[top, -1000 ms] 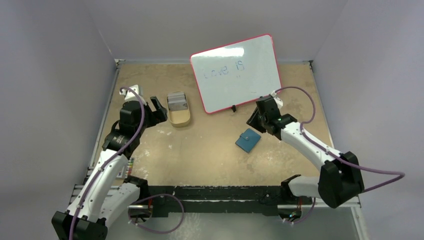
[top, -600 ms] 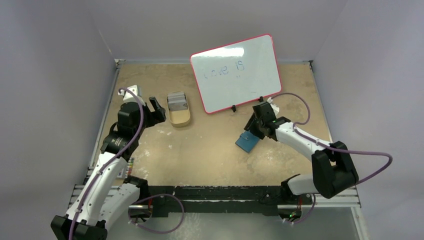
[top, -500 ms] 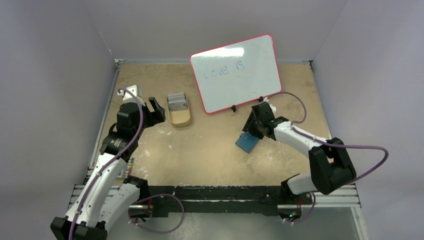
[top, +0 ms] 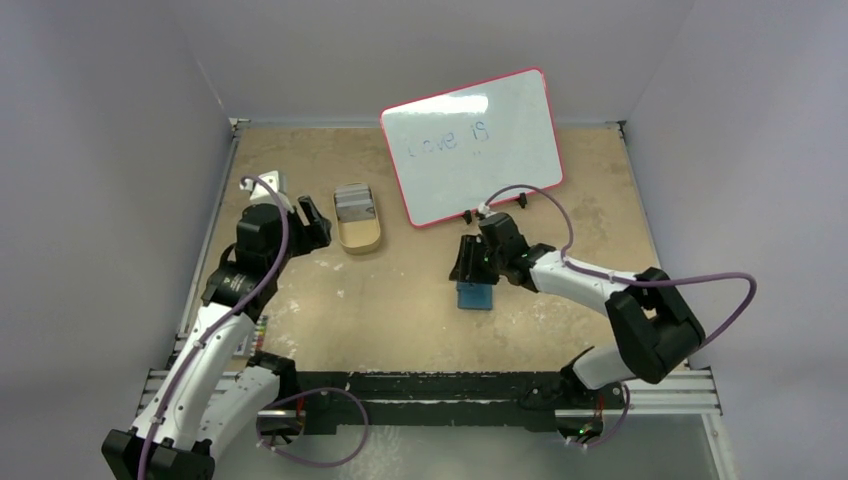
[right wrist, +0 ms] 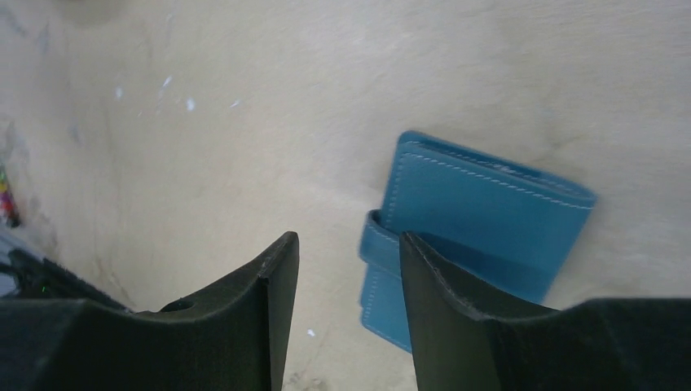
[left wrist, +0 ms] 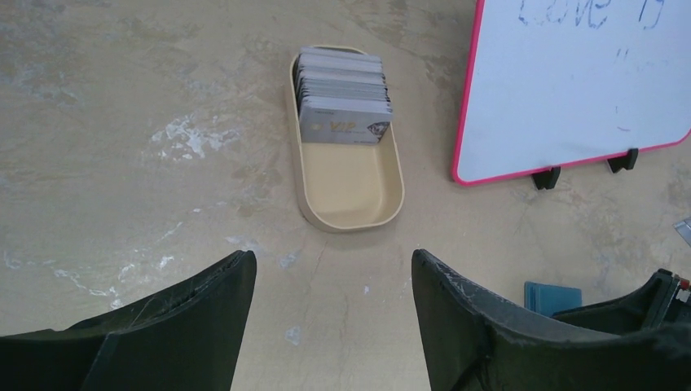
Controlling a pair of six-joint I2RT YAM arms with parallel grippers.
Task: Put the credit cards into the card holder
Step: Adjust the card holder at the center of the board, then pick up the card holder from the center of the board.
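The credit cards (left wrist: 342, 96) sit as a grey stack in the far end of a tan oval tray (left wrist: 349, 195) on the left half of the tabletop (top: 400, 310). The front card carries gold lettering. The left arm (top: 215, 335) hangs just beside the tray's left side. The left jaws are spread wide and hold nothing, and the tray lies ahead of them in the wrist view.

The teal-blue card holder (right wrist: 489, 216) lies folded shut and flat on the tabletop, right of centre, in front of a red-framed whiteboard (top: 472, 145) propped on small black feet. The right arm (top: 585, 282) reaches in over it. The right jaws are a little apart with bare tabletop showing between them. One finger (right wrist: 456, 301) covers the card holder's near edge beside its snap tab (right wrist: 373, 238), and the other stands clear of it.
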